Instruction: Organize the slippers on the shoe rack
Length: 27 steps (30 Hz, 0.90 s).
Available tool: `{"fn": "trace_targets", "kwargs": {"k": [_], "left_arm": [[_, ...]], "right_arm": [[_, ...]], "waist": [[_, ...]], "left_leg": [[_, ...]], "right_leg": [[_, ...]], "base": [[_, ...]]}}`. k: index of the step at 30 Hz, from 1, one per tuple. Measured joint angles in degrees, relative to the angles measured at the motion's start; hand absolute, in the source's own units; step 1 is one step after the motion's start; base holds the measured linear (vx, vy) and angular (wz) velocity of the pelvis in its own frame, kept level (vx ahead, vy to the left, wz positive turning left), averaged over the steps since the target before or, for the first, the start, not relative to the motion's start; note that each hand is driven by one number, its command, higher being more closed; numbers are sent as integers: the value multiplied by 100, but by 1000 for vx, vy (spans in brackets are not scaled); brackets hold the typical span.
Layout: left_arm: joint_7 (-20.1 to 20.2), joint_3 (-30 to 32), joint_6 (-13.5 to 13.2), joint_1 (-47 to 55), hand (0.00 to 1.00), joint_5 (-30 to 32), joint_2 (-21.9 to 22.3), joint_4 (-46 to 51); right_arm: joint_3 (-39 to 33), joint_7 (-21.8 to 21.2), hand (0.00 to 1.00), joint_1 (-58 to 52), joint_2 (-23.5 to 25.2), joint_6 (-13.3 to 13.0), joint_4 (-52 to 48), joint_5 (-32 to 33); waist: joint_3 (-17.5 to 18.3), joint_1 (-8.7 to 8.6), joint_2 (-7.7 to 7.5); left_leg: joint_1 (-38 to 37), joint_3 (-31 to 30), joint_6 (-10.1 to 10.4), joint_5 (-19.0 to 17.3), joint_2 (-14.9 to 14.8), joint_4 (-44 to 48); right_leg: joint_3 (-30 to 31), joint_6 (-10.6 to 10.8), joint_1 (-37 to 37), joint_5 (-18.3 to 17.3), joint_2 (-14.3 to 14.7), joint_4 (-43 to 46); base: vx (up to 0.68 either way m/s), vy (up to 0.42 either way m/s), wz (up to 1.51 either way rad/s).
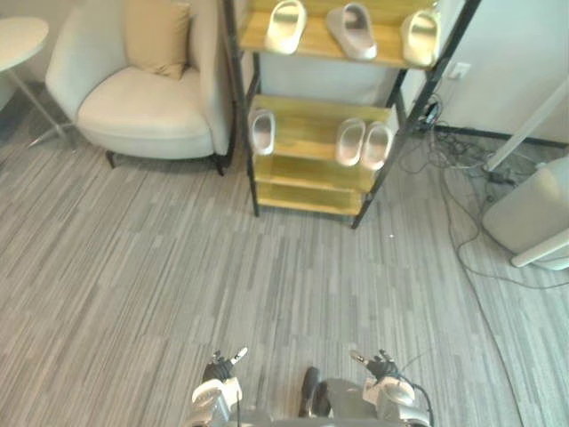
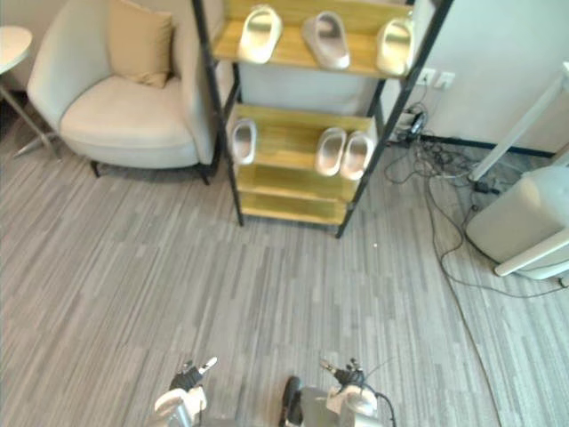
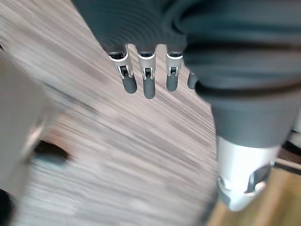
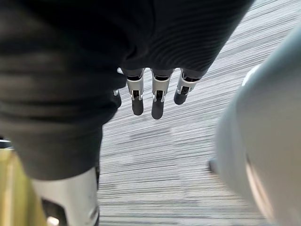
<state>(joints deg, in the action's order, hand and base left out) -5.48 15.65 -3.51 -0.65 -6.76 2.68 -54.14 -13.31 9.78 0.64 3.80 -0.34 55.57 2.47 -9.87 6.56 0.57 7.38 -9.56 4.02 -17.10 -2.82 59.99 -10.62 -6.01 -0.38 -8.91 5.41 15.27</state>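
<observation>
Fingers (image 3: pixel 149 87) of the left hand (image 1: pixel 218 372) hang straight and empty over the grey carpet (image 1: pixel 178 267); those of the right hand (image 1: pixel 382 366) hang just as loose, gripping nothing. Well ahead of both sets of fingertips stands the shoe rack (image 1: pixel 307 169), with the slippers on it: a lone slipper (image 1: pixel 262 132) and a pair (image 1: pixel 349 140) on the middle shelf, three more slippers (image 1: pixel 351 31) spread unevenly on the shelf above. Farther off to the left fingers' side, just beside the rack, sits an armchair (image 1: pixel 147 107). The job appears to be at the approach stage. The next move likely calls for closing the gap to the rack before either hand can reach a stray slipper.
</observation>
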Motion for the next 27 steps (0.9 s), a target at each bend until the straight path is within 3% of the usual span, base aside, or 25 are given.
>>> {"fn": "trace_targets", "kwargs": {"k": [2, 4, 5, 6, 7, 9, 11, 13, 14, 17, 20, 22, 23, 25, 27], "left_arm": [[19, -56, -6, 0, 0, -1, -7, 116], [22, -88, -6, -43, 0, -7, 4, 119], [34, -112, -11, -80, 0, -10, 28, 137], [36, -126, -17, -59, 0, -11, 37, 139], [41, -160, -42, 13, 0, -13, 18, 125], [57, -139, -87, 151, 0, -11, -155, 111], [58, -67, -80, 191, 0, -10, -218, -24], [66, -101, -66, 158, 0, -7, -252, -124], [70, -110, -48, 127, 0, -4, -259, -174], [72, -145, -27, 118, 0, -1, -264, -171], [73, -144, 5, 9, 0, -3, -233, -174], [69, -139, 5, 50, 0, -2, -233, -211], [66, -138, 5, 51, 0, -2, -235, -226], [63, -130, 0, 60, 0, -2, -248, -230], [64, -101, 1, 47, 0, 4, -157, -292]], "right_arm": [[-1, 14, 0, 92, -3, -3, -2, 7], [-3, 18, 0, 164, -13, 1, -2, 21], [-26, 27, 0, 133, -5, 16, -2, 23], [-30, 27, 0, 53, 5, 42, 0, 23], [-11, 27, 0, 9, -12, 75, 43, 25], [112, -15, 0, 9, 14, 99, 144, -2], [76, -19, 0, -1, 12, 59, 107, -16], [41, -42, 0, -55, -11, 63, 106, -26], [19, -67, 0, -184, -20, 65, 108, -27], [16, -89, 0, -249, -23, 17, -74, -31], [-24, -87, 0, -224, -22, -21, -88, -31], [-48, -88, 0, -161, -20, -1, -51, -30], [-53, -85, 0, -156, -19, -1, -52, -30], [-47, -85, 0, -158, -20, 4, -47, -28], [-87, -76, 0, -121, -47, 14, -44, -27]], "waist": [[3, 55, 6], [-55, 150, 97], [-102, 151, 170], [-117, 204, 145], [-65, 292, 203], [104, 364, -121], [139, 465, -214], [103, 469, -213], [43, 392, -188], [51, 273, -181], [55, 269, -216], [40, 268, -196], [40, 265, -198], [76, 258, -288], [178, 219, -150]], "left_leg": [[703, 143, 75, -318, -40, -417], [1203, 76, 75, -384, 20, -1392], [1263, 39, 12, -291, 96, -1951], [1236, -33, -29, -30, 188, -2763], [1105, 92, -148, 565, 199, -2876], [1040, 494, -379, 234, 423, -2840], [844, 800, -564, 77, 488, -2843], [444, 897, -708, -79, 564, -2994], [-13, 864, -797, -172, 628, -3134], [-718, 644, -826, -193, 637, -3484], [-1239, 454, -767, -297, 484, -3899], [-1658, 441, -653, -361, 295, -4276], [-1776, 431, -585, -400, 261, -4346], [-2008, 344, -339, -559, 264, -4382], [-2107, 8, -304, -650, 31, -4239]], "right_leg": [[152, 41, 315, -52, -19, -312], [335, 219, 557, -279, -78, -499], [380, 300, 695, -430, -162, -438], [469, 429, 731, -671, -234, -281], [657, 497, 774, -932, -276, -93], [967, 647, 735, -1170, -624, 152], [1187, 966, 480, -1151, -823, 795], [1288, 1505, -129, -863, -916, 2356], [1256, 1602, -489, -744, -965, 3642], [791, 1469, -979, -816, -1021, 4241], [233, 1205, -1425, -922, -1023, 3379], [47, 846, -1461, -628, -844, 1933], [46, 774, -1469, -442, -779, 1522], [68, 530, -1461, 340, -718, 833], [-33, 385, -1429, 177, -564, 1018]], "base": [[339, 1, -46], [377, 139, -44], [338, 235, -25], [351, 285, -38], [363, 291, -49], [411, 259, -63], [469, 255, -68], [446, 226, -21], [492, 177, 15], [360, 46, 41], [406, -47, 36], [348, -85, 8], [371, -117, 14], [432, -168, 25], [464, -234, 32]]}}
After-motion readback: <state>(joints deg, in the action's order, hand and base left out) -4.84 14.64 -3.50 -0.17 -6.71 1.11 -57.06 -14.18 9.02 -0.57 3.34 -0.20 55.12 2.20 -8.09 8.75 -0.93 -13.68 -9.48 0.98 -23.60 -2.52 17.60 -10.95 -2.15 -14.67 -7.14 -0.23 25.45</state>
